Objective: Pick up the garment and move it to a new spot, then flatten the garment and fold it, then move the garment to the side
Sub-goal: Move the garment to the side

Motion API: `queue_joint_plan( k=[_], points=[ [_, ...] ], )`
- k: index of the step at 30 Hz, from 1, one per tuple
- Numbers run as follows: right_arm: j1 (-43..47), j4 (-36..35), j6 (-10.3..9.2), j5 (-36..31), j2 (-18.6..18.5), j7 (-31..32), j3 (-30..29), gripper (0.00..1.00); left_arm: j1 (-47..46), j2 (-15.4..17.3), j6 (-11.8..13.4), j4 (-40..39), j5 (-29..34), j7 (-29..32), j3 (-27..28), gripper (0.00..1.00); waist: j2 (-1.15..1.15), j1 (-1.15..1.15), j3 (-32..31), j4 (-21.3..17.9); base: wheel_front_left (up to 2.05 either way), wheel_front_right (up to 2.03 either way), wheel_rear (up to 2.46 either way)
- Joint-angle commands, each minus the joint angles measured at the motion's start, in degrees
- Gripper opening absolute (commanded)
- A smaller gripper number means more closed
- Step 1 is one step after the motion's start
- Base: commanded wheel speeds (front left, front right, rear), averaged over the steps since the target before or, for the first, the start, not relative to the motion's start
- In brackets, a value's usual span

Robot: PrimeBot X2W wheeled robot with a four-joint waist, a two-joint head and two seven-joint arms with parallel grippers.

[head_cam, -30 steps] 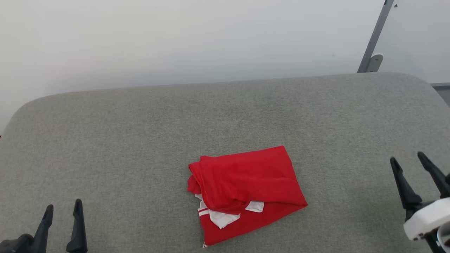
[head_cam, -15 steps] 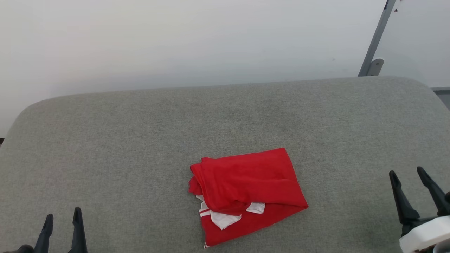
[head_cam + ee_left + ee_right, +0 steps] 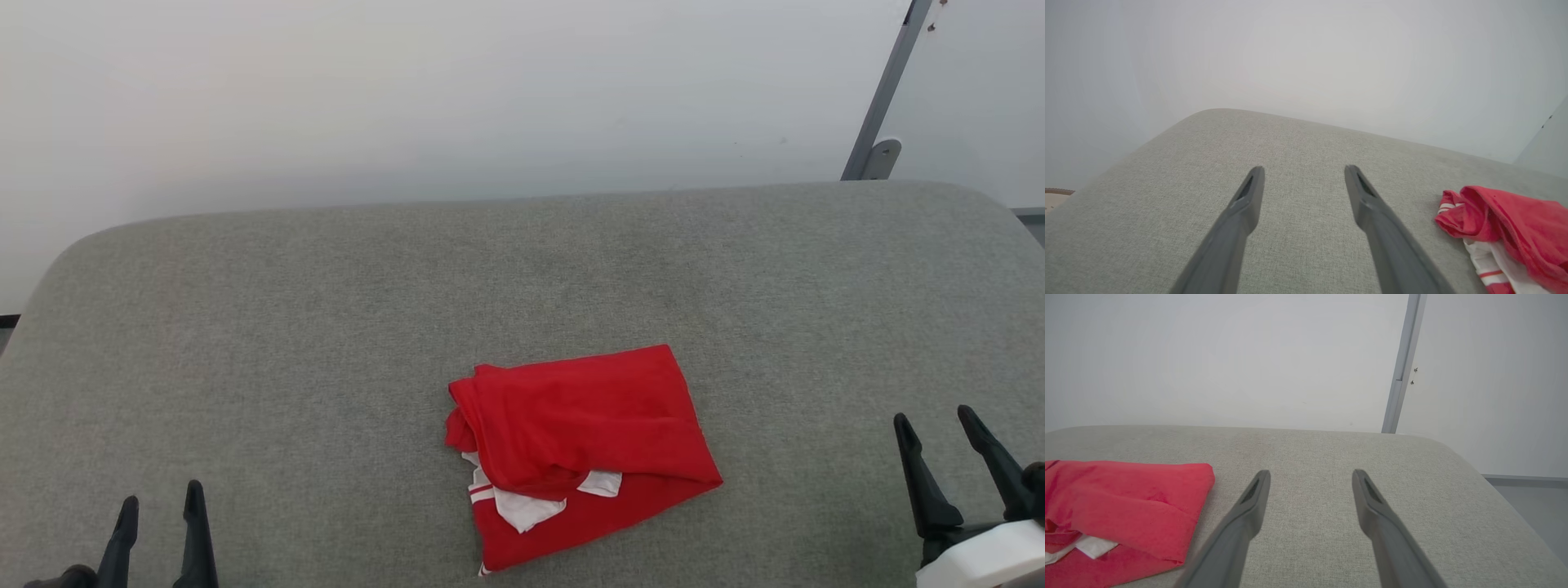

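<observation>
Seemingly already folded, the red sports garment (image 3: 584, 449) lies mid-front on the grey cushion (image 3: 326, 327), well apart from the wide-open, empty left gripper (image 3: 162, 493) and right gripper (image 3: 934, 415), so moving it aside calls for a reach-in pinch.

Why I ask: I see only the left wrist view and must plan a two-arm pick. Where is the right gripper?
Observer: In the head view the right gripper sits open at the lower right, apart from the red garment.
Operator: How far does the garment run past my picture's edge?
Observer: It ends in a square red corner, left of the right gripper's fingers.
Operator: What's behind the cushion's right end?
Observer: A grey metal post against the white wall.
</observation>
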Motion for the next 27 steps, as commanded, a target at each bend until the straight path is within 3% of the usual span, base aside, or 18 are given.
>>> queue_joint_plan(
  k=[1, 20, 27],
  points=[
    [0.53, -0.35, 0.0, -0.12, 0.34, -0.25, 0.28, 1.0, -0.88, 0.01, -0.34, 0.17, 0.38, -0.37, -0.25, 1.0, 0.0, 0.0, -0.01, 0.11, 0.0, 0.0, 0.0],
    [1.08, -0.71, 0.0, -0.11, 1.17, -0.25, 0.88, 1.0, -1.38, 1.18, -0.27, 0.35, -0.27, -0.37, -3.47, 1.0, 0.0, 0.0, -0.38, 2.38, 0.0, 0.0, 0.0],
    [-0.66, 1.01, 0.0, 1.11, 0.32, -0.25, 4.23, 1.0, -1.18, 1.35, -0.27, 0.08, -0.5, -0.37, -3.65, 1.0, 0.0, 0.0, -0.54, 3.79, 0.0, 0.0, 0.0]
  ],
)
